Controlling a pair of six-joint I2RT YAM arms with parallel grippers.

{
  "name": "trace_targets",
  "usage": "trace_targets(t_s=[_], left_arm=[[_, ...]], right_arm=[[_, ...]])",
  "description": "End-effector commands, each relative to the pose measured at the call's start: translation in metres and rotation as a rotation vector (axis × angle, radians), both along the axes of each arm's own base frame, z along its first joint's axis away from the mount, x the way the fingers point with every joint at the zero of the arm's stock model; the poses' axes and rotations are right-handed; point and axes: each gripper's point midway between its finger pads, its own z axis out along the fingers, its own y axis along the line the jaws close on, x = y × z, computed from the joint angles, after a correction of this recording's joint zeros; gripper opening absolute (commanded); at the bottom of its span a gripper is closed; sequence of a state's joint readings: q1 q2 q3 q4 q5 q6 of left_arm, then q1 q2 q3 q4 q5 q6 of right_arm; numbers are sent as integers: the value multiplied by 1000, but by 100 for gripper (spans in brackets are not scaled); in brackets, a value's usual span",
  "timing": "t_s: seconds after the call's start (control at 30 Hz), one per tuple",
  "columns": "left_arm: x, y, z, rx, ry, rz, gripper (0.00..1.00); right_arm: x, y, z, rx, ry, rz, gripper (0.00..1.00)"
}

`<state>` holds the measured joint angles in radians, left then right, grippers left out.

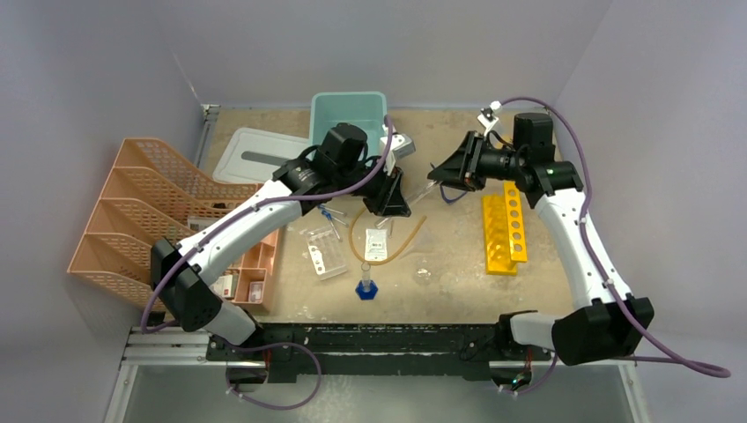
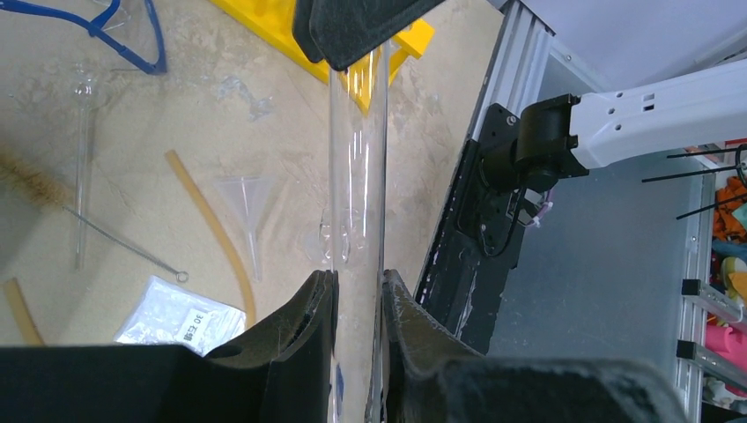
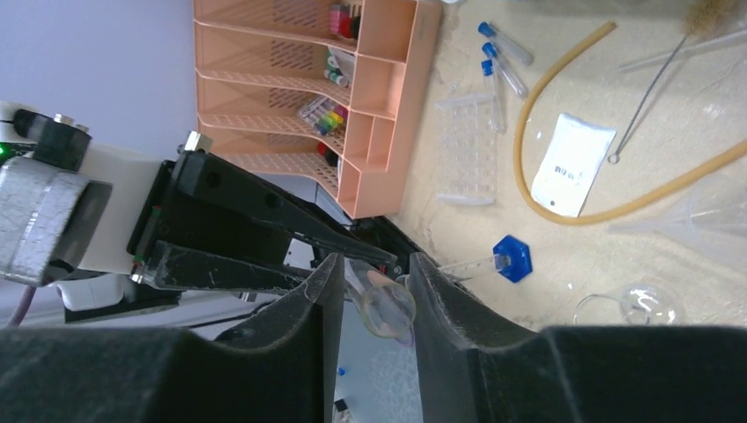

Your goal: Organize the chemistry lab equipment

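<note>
The left hand (image 2: 358,280) pinched one end and the right hand (image 3: 374,264) was closing on the other end of a glass tube (image 2: 357,176), seemingly light, slick and brittle; gentle end-grips suited it.

The glass tube (image 2: 357,159) runs off the bottom edge of the left wrist view between the left gripper (image 2: 357,286) fingers. Its far end vanishes behind a black finger (image 2: 352,26) of the right gripper (image 3: 370,282), and the safety glasses (image 2: 132,40) are cut by the top edge. From the right wrist only the tube's rounded end shows, and whether the pads touch it cannot be told. From above, the small items in the organizer trays (image 1: 255,273) at the desk's left edge are too small to tell.
</note>
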<state>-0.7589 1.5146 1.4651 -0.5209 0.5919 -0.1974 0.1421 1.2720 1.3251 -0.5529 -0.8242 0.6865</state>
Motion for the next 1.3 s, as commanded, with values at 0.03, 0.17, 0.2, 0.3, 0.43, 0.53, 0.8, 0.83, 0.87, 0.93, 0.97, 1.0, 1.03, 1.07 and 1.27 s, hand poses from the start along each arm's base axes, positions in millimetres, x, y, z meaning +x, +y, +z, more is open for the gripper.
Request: trace_targets(t_s=[0.03, 0.17, 0.2, 0.3, 0.43, 0.53, 0.8, 0.83, 0.87, 0.93, 0.97, 1.0, 1.03, 1.07, 1.27], left_arm=[[5, -5, 24, -54, -68, -35, 0], [4, -5, 20, -49, -59, -37, 0], [4, -5, 20, -49, -58, -40, 0], [3, -6, 21, -54, -57, -44, 0], [12, -4, 21, -42, -61, 16, 16], [28, 2, 19, -11, -85, 119, 61], [84, 55, 31, 11, -150, 592, 81], [86, 61, 32, 7, -145, 635, 81], [87, 66, 32, 0, -136, 680, 81], [86, 73, 32, -34, -111, 742, 81], [85, 75, 31, -55, -91, 763, 81], [82, 77, 28, -75, -72, 778, 81], [80, 77, 28, -100, -54, 790, 81], [78, 78, 25, -116, -36, 801, 81], [73, 88, 19, -212, 33, 891, 80]], right_arm=[[-16, 6, 5, 61, -15, 59, 31], [-19, 8, 5, 74, -13, 79, 31], [-19, 8, 7, 76, -21, 80, 32], [-19, 8, 10, 81, -33, 86, 27], [-17, 6, 16, 68, -58, 66, 18], [-6, -6, 18, -35, -118, -8, 17], [44, -114, 25, -628, -272, -452, 17], [46, -132, 27, -702, -282, -516, 17], [48, -151, 29, -784, -288, -586, 16], [47, -186, 28, -932, -285, -713, 16], [47, -200, 26, -993, -282, -765, 16], [47, -210, 25, -1035, -286, -808, 16], [47, -219, 21, -1075, -283, -840, 16], [47, -225, 16, -1105, -273, -863, 16], [53, -247, -18, -1190, -203, -998, 14]])
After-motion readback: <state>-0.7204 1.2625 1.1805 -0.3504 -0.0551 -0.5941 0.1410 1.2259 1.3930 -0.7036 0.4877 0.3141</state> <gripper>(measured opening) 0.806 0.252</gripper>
